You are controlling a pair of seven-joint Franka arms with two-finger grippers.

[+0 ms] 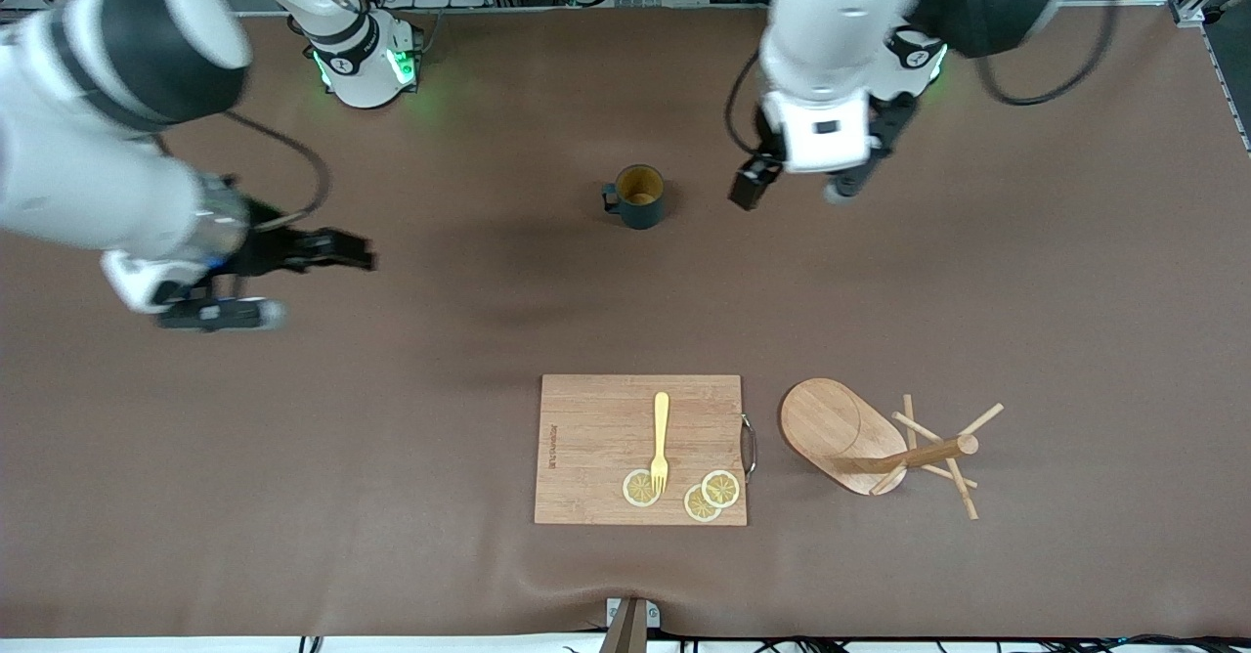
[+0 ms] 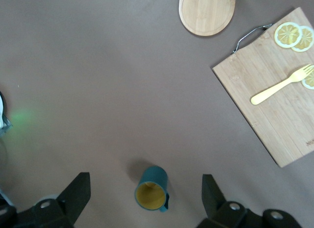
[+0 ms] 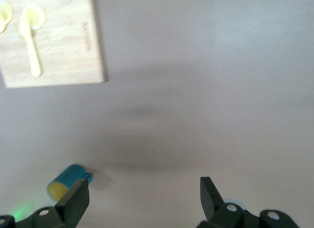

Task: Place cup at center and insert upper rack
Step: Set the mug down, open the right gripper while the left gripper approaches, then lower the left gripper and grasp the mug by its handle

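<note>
one cup, one upper rack standing upright, three lemon slices

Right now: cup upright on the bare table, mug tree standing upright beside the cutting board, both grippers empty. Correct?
Correct: the mug tree is standing. The front view shows it upright on its base beside the cutting board. The cup is upright on the table, and the left gripper and right gripper hold nothing.

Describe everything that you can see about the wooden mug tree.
The upper rack is a mug tree of light wood with an oval flat base, a round post and thin pegs. It stands upright on its base on the brown table, beside the cutting board, toward the left arm's end. No gripper touches it. The left wrist view shows only its base.
</note>
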